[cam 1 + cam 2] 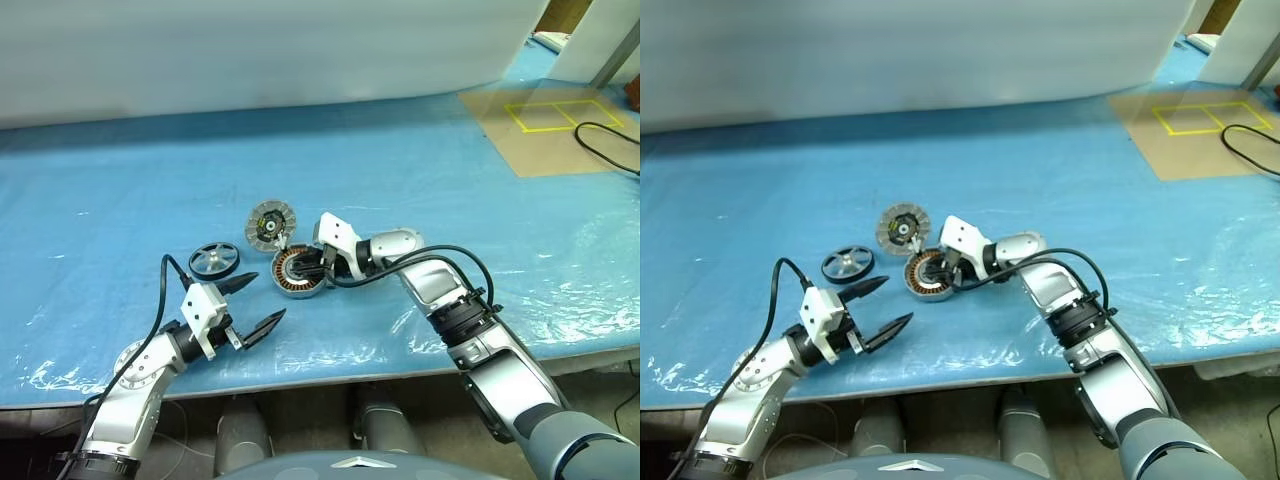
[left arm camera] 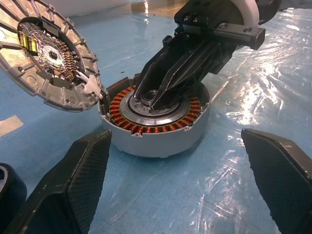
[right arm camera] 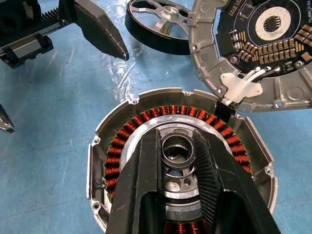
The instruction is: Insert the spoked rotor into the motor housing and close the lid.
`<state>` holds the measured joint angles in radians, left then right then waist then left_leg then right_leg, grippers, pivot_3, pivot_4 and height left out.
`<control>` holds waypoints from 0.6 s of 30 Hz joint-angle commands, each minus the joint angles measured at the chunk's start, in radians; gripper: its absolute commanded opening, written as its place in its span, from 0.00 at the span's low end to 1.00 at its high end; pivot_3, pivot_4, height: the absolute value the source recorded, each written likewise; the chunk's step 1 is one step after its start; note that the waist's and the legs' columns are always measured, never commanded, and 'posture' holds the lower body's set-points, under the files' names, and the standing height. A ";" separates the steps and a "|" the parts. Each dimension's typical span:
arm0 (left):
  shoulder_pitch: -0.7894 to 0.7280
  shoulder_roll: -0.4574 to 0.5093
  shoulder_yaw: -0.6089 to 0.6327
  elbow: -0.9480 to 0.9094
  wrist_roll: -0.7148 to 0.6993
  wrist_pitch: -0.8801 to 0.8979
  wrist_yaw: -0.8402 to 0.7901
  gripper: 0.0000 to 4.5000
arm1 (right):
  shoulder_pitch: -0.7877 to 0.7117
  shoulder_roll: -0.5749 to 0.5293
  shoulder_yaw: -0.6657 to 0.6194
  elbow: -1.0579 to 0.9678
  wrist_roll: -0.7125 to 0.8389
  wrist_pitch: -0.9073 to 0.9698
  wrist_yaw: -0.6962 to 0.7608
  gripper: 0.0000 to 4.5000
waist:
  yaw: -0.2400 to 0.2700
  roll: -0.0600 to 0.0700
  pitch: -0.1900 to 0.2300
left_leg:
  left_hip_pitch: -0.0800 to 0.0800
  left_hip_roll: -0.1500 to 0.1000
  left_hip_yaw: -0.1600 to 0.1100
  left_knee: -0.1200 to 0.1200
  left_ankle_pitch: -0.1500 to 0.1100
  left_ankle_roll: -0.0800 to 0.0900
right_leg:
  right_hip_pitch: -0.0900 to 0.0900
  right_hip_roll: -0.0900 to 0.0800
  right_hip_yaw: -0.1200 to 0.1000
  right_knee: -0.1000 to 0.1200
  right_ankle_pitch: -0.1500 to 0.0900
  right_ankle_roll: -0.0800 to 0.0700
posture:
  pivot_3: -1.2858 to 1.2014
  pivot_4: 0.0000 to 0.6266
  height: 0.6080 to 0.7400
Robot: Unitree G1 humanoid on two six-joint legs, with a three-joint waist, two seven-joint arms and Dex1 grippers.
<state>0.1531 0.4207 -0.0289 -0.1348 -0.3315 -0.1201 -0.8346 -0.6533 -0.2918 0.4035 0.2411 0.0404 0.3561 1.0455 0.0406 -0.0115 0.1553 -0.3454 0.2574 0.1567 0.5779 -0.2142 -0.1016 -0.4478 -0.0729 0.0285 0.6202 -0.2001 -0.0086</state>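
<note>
The motor housing [image 1: 284, 282], a silver ring with copper windings, lies on the blue sheet near the table's front. My right gripper [image 1: 301, 272] reaches into it from the right, fingers [image 3: 141, 175] shut on the hub in its dark central hole. The lid [image 1: 270, 224] leans tilted against the housing's far rim, its ribbed face with the green-yellow centre showing, joined by a white connector [image 3: 239, 87]. The spoked rotor [image 1: 214, 259] lies flat to the left of the housing. My left gripper [image 1: 268, 296] stands open and empty just in front of the rotor, pointing toward the housing.
Blue plastic sheeting [image 1: 420, 190] covers the table, whose front edge [image 1: 330, 372] runs close behind my arms. A brown board with a yellow taped square [image 1: 548, 120] and a black cable [image 1: 606, 140] lie at the far right. A pale wall [image 1: 250, 50] bounds the back.
</note>
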 commanded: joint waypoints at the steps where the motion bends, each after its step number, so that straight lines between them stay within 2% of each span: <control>1: 0.000 0.003 0.003 -0.027 -0.002 -0.014 -0.001 1.00 | 0.003 0.002 -0.008 -0.010 0.008 -0.006 0.000 0.13 | 0.000 0.000 0.000 | 0.000 0.000 0.000 0.000 0.000 0.000 | 0.000 0.000 0.000 0.000 0.000 0.000 | 0.52 0.24 1.00; 18: -0.003 0.008 0.008 -0.023 -0.006 -0.013 -0.007 1.00 | 0.008 -0.010 -0.011 0.003 0.006 -0.019 0.003 0.13 | 0.000 0.000 0.000 | 0.000 0.000 0.000 0.000 0.000 0.000 | 0.000 0.000 0.000 0.000 0.000 0.000 | 0.52 0.24 1.00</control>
<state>0.1531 0.4226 -0.0298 -0.1353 -0.3315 -0.1180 -0.8352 -0.6522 -0.2949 0.4034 0.2461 0.0404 0.3448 1.0470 0.0406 -0.0115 0.1553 -0.3454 0.2574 0.1567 0.5779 -0.2142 -0.1016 -0.4478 -0.0729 0.0285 0.6202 -0.2001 -0.0086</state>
